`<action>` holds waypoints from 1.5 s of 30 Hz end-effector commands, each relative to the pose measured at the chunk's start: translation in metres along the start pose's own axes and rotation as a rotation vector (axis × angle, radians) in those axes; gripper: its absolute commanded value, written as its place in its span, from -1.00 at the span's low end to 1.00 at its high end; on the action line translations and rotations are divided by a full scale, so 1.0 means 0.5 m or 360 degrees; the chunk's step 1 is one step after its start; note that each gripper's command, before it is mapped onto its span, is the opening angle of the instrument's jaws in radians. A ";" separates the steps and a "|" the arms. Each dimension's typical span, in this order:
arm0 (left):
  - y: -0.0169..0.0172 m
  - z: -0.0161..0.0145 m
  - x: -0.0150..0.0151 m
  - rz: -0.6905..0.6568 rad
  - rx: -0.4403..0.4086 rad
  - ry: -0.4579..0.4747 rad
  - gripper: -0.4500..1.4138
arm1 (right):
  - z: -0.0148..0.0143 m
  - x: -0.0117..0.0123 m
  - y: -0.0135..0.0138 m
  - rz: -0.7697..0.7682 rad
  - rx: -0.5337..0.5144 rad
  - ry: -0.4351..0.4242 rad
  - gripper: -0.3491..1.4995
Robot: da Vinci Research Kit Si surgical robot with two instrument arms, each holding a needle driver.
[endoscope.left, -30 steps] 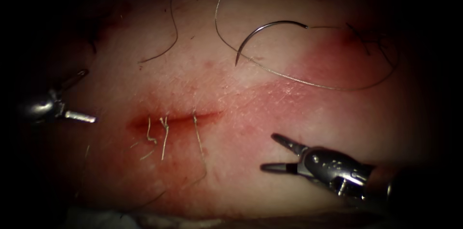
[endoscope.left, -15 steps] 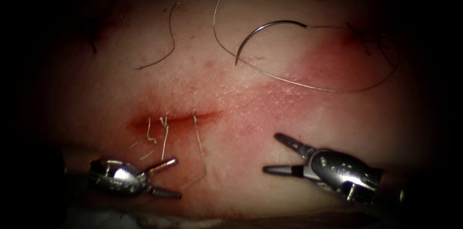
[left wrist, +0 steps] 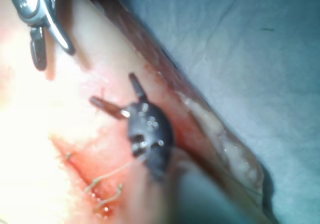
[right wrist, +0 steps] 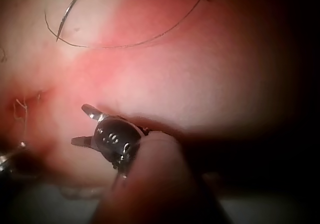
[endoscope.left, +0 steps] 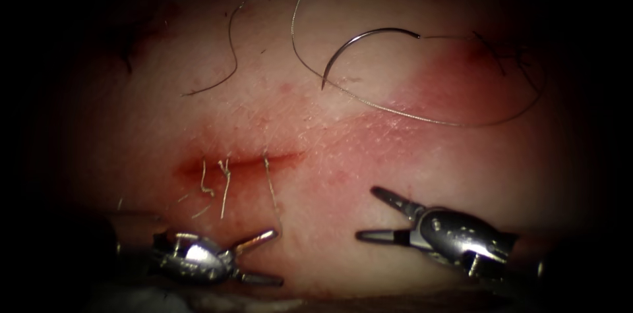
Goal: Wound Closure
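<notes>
The needle (endoscope.left: 359,46) lies loose on the tissue (endoscope.left: 409,155), well above the cut (endoscope.left: 241,163) and to its right, not in the tissue at all. Its thread (endoscope.left: 422,115) runs off the blunt end and sweeps round in a wide loop beneath it. Another strand (endoscope.left: 231,43) curls on the surface further left. The cut itself sits with thread ends (endoscope.left: 224,184) hanging from stitches across it, and red fluid (endoscope.left: 198,169) pooled along its left part.

Below the cut, the left tool (endoscope.left: 267,259) has come in from the far left edge over the last second, and now sits low with its jaws spread, holding nothing. The right tool (endoscope.left: 374,215) is low on the right of the cut, jaws also apart and empty, much where it was a second ago.

From where I stand, nobody has the needle, and I'd judge the job in hand is the left tool taking the long thread tail of the cut's rightmost stitch. Doing it well means gripping the tail itself, clear of the skin, and keeping off the other stitches so they do not snag.
</notes>
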 end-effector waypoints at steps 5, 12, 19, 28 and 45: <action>0.0000 0.0020 0.0008 0.0004 0.0021 0.0011 0.24 | 0.0026 -0.0013 -0.0017 0.0003 0.0000 0.0000 0.98; 0.0007 0.0044 -0.0019 0.0024 0.0031 0.0002 0.08 | 0.0035 -0.0009 -0.0030 0.0003 0.0005 0.0002 0.98; -0.0021 0.0027 -0.0003 -0.0036 0.0026 0.0010 -0.89 | 0.0042 -0.0012 -0.0031 0.0001 0.0000 0.0002 0.98; -0.0049 -0.0018 0.0019 -0.0138 0.0026 0.0030 -1.00 | 0.0107 0.0019 -0.0024 -0.0317 0.0040 -0.0044 0.96; -0.0150 -0.0066 0.0047 -0.0207 0.0118 0.0061 -1.00 | 0.0227 0.0102 -0.0008 -0.0626 -0.0078 0.0173 0.80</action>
